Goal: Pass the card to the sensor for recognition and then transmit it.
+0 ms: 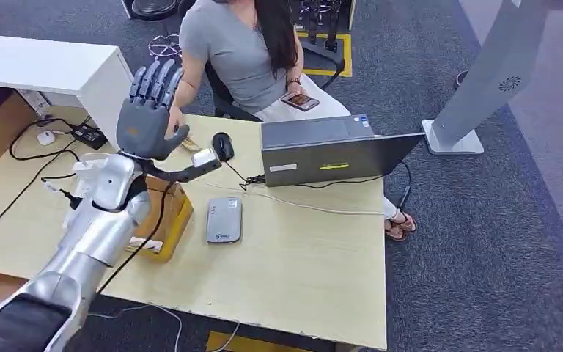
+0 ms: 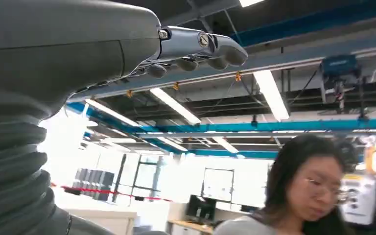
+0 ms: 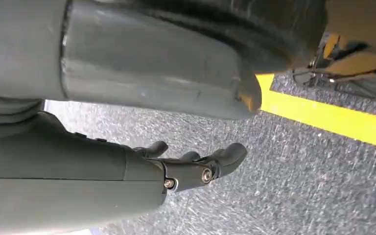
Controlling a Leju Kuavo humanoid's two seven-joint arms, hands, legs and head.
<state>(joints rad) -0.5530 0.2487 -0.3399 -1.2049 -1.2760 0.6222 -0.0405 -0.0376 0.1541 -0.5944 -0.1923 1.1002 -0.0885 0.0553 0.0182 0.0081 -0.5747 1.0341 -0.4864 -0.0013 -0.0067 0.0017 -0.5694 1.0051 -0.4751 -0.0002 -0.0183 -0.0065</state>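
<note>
the robot's left hand, fingers spread wide and empty, is raised toward the seated person at twelve o'clock; a tan card lies on the desk beside the thumb, so a slow withdrawal, clear of the grey sensor at its five o'clock, seems wisest.

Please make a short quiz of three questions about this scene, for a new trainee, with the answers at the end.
1. True or false: the left hand is raised above the desk with its fingers apart and nothing in it.
2. What lies flat on the desk between the yellow box and the laptop? A) a mug B) the grey card reader C) a book
3. Fill in: the seated person holds a ____ in one hand.

Key: 1 true; 2 B; 3 phone.
</note>
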